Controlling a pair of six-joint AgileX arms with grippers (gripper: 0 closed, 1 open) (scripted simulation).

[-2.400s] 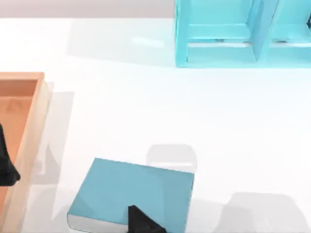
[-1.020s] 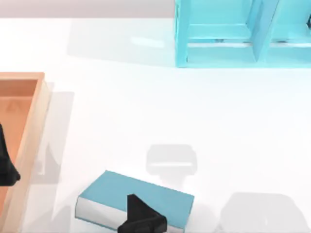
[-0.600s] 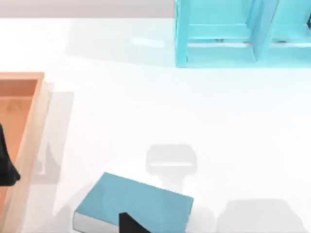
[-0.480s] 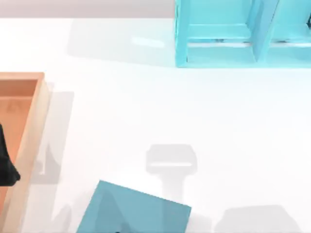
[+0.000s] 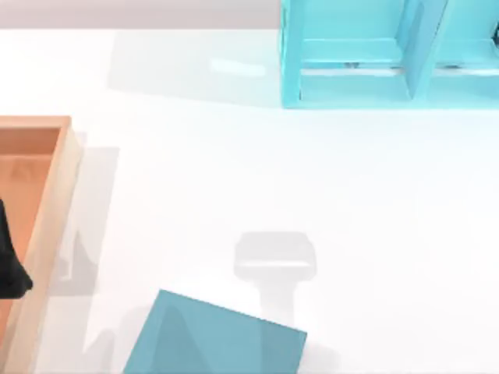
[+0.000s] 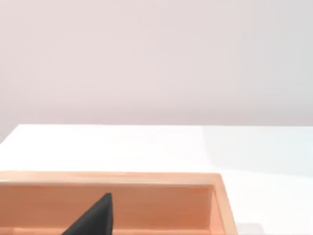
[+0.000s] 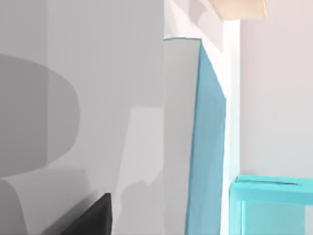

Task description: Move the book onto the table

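Observation:
The teal-blue book lies flat on the white table at the front edge of the top view, left of centre, and its near part runs out of that view. The right wrist view shows its grey page edge and teal cover from the side. One dark finger of my right gripper shows there, apart from the book, with nothing in its grasp. My left gripper hangs parked over the wooden tray at the table's left edge, open and holding nothing.
An orange-brown wooden tray lies along the left side and also appears as the tray in the left wrist view. A cyan shelf unit stands at the back right. The white table between them is bare.
My right gripper tilted the book, slid it toward the front edge, laid it flat, then drew back out of the top view. The arm's shadow at the front right is gone. The left arm stayed still.

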